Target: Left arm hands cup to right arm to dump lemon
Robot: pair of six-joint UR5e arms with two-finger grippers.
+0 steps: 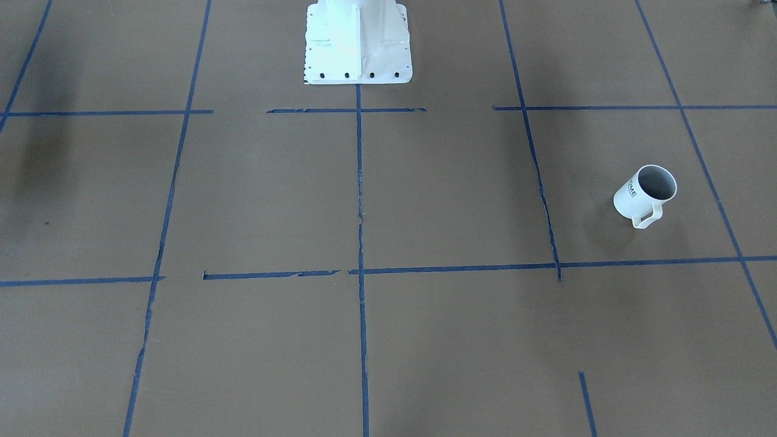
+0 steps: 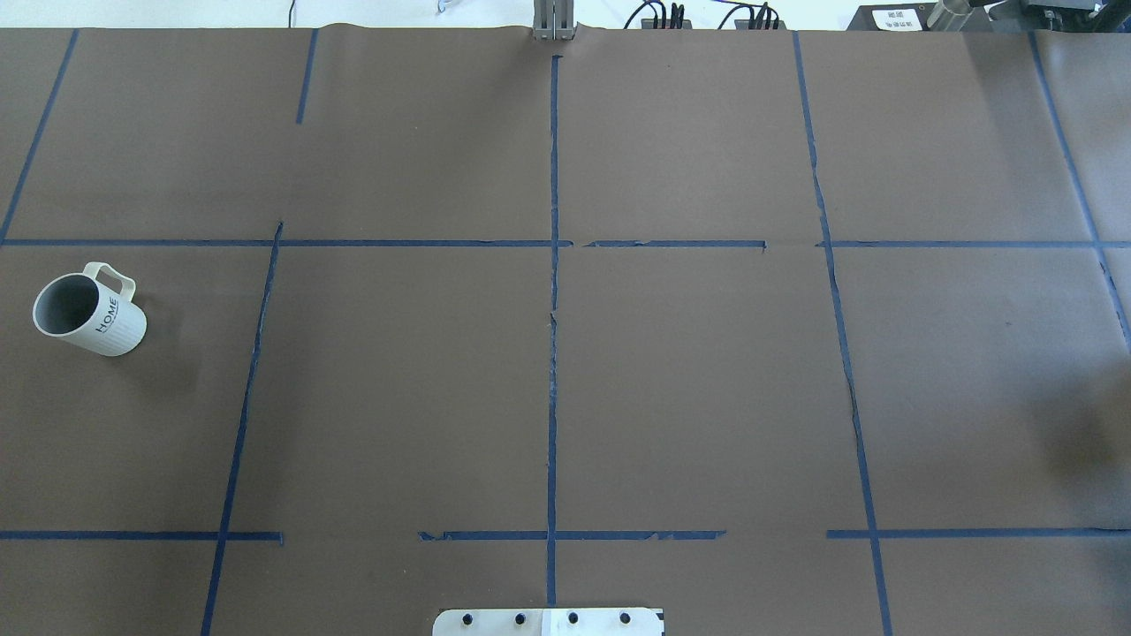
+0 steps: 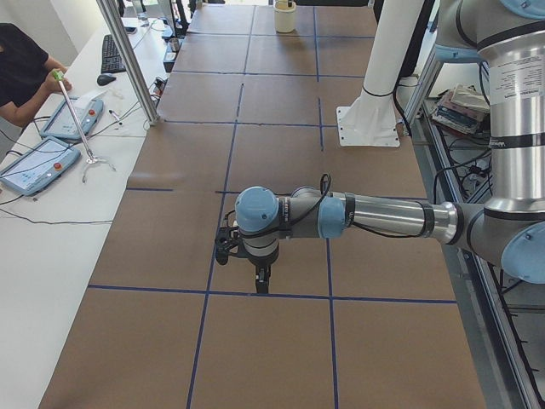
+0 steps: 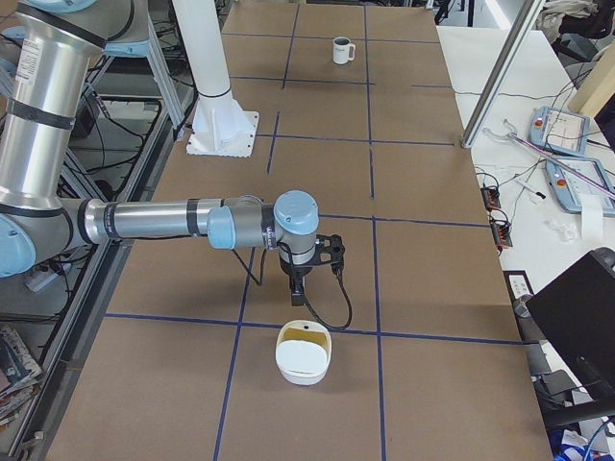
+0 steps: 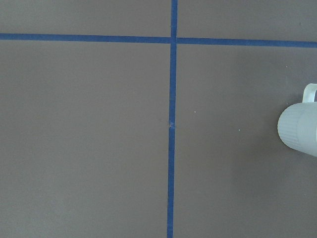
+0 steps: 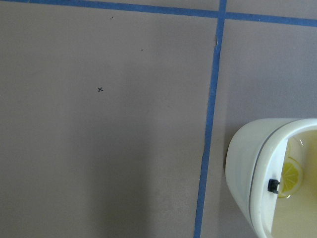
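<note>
The white cup (image 2: 88, 311) lettered "HOME" stands upright on the robot's left side of the table (image 1: 644, 194), far off in the exterior right view (image 4: 341, 50). Its mouth shows only grey. Its side also shows at the right edge of the left wrist view (image 5: 299, 130). The left gripper (image 3: 261, 279) hangs well above the table near it, and I cannot tell if it is open. The right gripper (image 4: 298, 296) hangs just above a cream bowl (image 4: 303, 357), and I cannot tell if it is open. A yellow lemon slice (image 6: 290, 176) lies inside that bowl.
The white robot pedestal (image 1: 358, 42) stands at the table's robot-side edge. Blue tape lines grid the brown table (image 2: 689, 389). An operator (image 3: 21, 68) sits at the side desk with teach pendants (image 4: 567, 130). A metal post (image 3: 128, 60) stands at the table's far edge.
</note>
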